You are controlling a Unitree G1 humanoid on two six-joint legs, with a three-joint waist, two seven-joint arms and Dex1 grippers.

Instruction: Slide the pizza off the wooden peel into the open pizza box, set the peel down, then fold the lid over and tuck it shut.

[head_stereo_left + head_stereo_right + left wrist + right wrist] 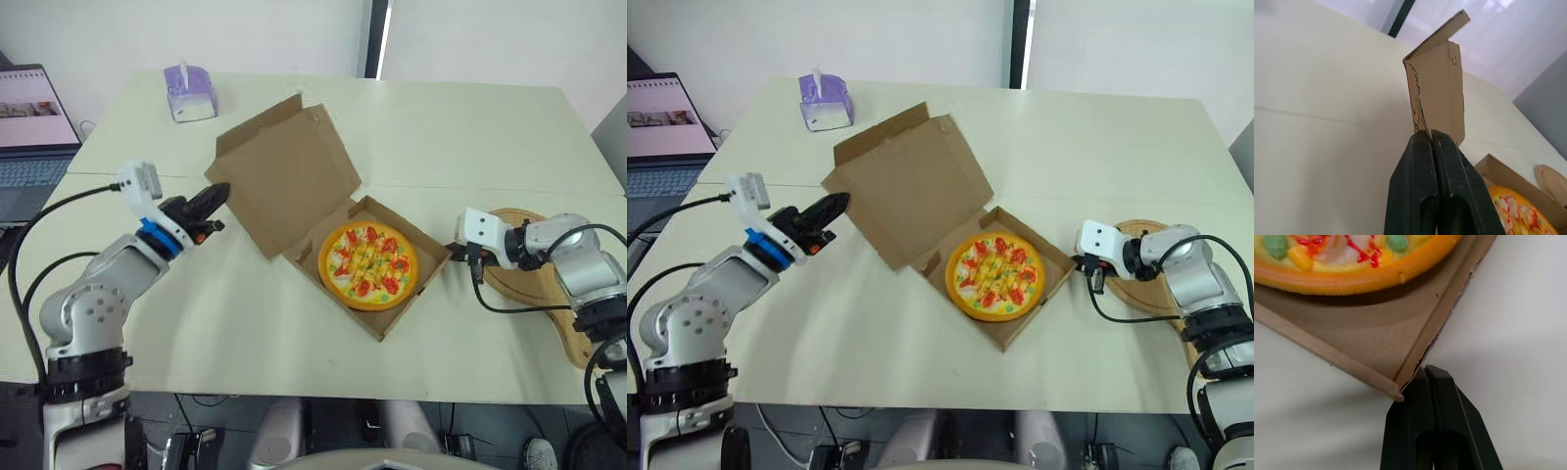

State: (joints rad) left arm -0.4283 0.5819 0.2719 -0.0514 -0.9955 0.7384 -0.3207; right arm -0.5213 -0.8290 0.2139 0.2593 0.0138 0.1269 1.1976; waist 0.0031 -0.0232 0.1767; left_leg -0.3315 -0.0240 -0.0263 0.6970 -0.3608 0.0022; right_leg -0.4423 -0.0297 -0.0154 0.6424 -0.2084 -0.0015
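With the pizza (369,266) boxed and the peel (517,282) parked right, the left gripper (217,194) pinches the raised lid (279,186), seemingly to fold it, while the right gripper (457,251) appears to brace the box (1366,338) corner, both with fingers (1418,186) shut on thin cardboard.

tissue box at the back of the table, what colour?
The tissue box is purple and white, clearest in the left eye view.

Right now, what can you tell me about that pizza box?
The box is plain brown cardboard, lying open on the cream table. Its lid stands tilted back toward the robot's left, side flaps showing. The shallow tray holds a round pizza. The left end effector, shut, is at the lid's edge; the right end effector, shut, at the tray's right corner.
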